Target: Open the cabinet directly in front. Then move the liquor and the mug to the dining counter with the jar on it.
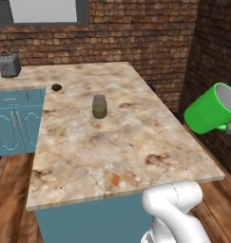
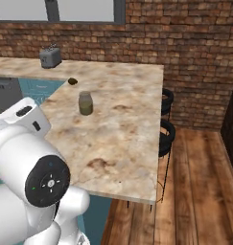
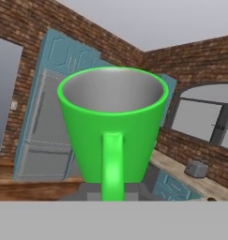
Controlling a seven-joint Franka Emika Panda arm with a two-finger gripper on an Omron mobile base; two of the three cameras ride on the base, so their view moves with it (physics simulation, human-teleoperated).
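Going left to right over the left base view: one grey toaster stands at the far left corner of the counter, one small dark object lies nearby on the stone, and one jar with olive-brown contents stands upright toward the middle of the dining counter. At the right edge, one green mug hangs in the air, tipped on its side with its open mouth facing up and to the right, off the counter's right edge and well apart from the jar.

In the right base view the same toaster, dark object and jar sit on the counter, and two black stools stand at its right side.

In the hand view the mug sits directly ahead of the gripper, handle toward the camera and running down to the bottom of the scene. The fingertips themselves are hidden; the gripper is partly closed, clamped on the mug.
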